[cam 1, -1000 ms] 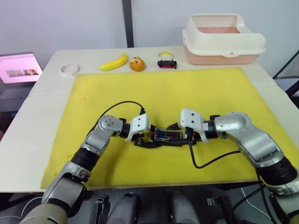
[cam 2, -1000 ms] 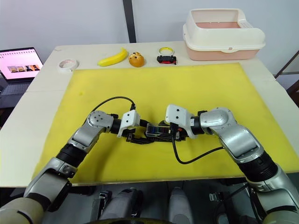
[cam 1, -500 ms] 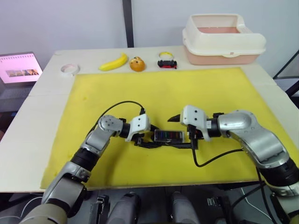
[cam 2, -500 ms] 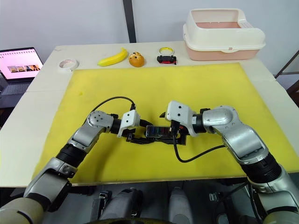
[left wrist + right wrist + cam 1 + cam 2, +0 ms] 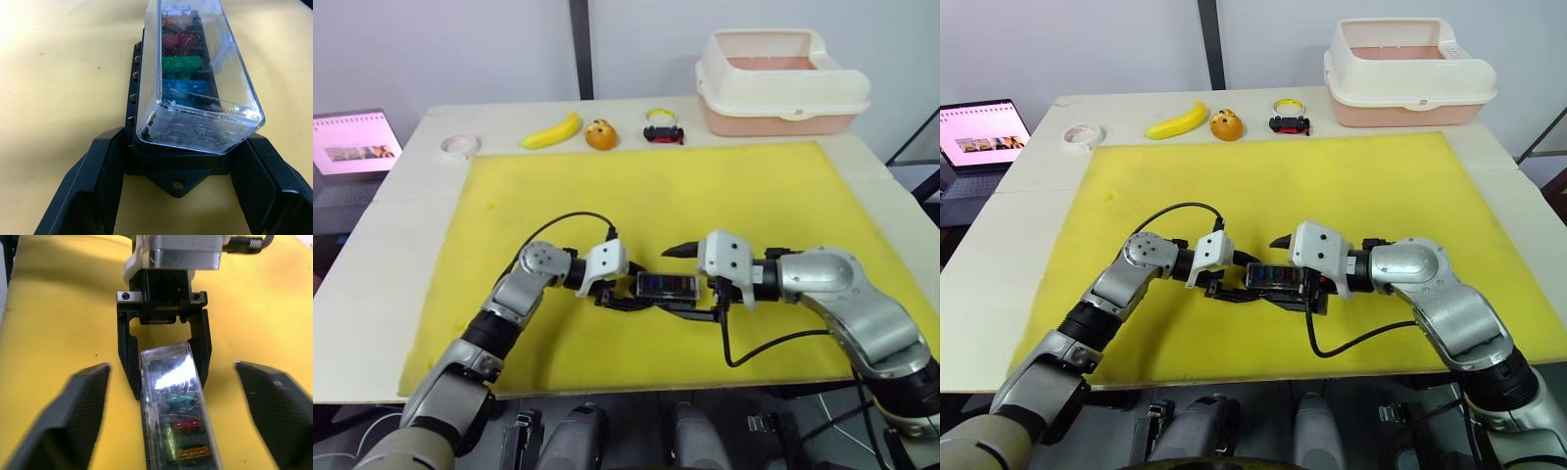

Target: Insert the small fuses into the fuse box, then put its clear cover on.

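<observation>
The fuse box [image 5: 666, 287] lies near the front middle of the yellow mat [image 5: 744, 186], with the clear cover [image 5: 195, 73] on it and the small fuses [image 5: 182, 65] under the cover. To its left, the left tool [image 5: 607, 297] clamps the box's end. To its right, the right tool [image 5: 697, 282] stands spread wide, with the box's other end between its fingers [image 5: 85, 406], not touching.

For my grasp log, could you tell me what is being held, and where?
The left gripper holds the fuse box by its near end; the right gripper is open.
</observation>
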Available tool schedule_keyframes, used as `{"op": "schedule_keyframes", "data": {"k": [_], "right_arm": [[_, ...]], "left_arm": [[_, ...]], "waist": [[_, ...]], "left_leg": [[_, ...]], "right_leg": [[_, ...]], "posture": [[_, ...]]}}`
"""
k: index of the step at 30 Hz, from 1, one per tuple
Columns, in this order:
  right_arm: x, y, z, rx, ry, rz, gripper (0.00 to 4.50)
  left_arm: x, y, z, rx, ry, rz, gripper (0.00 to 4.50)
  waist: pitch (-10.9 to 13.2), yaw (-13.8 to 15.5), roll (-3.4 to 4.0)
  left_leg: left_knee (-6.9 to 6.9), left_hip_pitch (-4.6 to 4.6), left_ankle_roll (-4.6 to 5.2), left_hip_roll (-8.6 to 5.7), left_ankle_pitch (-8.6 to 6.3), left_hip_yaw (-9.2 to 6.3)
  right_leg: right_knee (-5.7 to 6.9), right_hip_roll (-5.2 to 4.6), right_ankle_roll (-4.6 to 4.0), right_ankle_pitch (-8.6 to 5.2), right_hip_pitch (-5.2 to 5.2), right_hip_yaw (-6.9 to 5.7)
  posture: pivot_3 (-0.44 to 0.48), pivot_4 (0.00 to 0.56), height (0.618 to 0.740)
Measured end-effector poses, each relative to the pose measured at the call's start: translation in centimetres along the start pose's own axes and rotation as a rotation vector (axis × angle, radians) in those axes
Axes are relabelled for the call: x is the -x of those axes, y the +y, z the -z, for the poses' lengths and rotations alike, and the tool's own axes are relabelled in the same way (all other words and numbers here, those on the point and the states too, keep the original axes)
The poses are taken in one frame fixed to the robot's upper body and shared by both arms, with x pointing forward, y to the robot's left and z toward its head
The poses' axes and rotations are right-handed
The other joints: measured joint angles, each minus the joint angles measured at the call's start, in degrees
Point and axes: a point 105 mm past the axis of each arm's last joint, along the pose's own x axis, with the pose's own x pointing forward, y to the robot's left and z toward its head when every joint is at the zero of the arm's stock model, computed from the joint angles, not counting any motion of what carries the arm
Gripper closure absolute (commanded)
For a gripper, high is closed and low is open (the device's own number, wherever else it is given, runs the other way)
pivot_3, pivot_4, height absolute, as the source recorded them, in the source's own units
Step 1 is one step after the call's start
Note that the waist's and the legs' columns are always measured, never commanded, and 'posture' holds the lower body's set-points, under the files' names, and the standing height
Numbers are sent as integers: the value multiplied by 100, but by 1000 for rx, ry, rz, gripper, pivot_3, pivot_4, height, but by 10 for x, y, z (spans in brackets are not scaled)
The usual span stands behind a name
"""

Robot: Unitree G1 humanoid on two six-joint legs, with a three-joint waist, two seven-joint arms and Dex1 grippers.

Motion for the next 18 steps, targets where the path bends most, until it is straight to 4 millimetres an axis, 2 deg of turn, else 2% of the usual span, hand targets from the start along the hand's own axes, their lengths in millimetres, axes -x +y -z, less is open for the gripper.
{"op": "schedule_keyframes", "data": {"k": [5,6,18], "right_arm": [[0,2,3,-22,-8,8,4225],[0,3,5,-26,-7,7,4454],[-5,-5,23,-76,31,51,4454]], "left_arm": [[0,0,0,4,1,-1,1931],[0,0,0,5,1,-1,1931],[0,-1,0,4,3,4,1931]], "waist": [[0,0,0],[0,0,0],[0,-4,0]], "left_leg": [[0,0,0,0,0,0],[0,0,0,0,0,0],[0,1,0,0,0,0]], "right_leg": [[0,0,0,0,1,0],[0,0,0,0,1,0],[0,0,0,0,1,0]], "posture": [[0,150,740],[0,150,740],[0,150,740]]}}
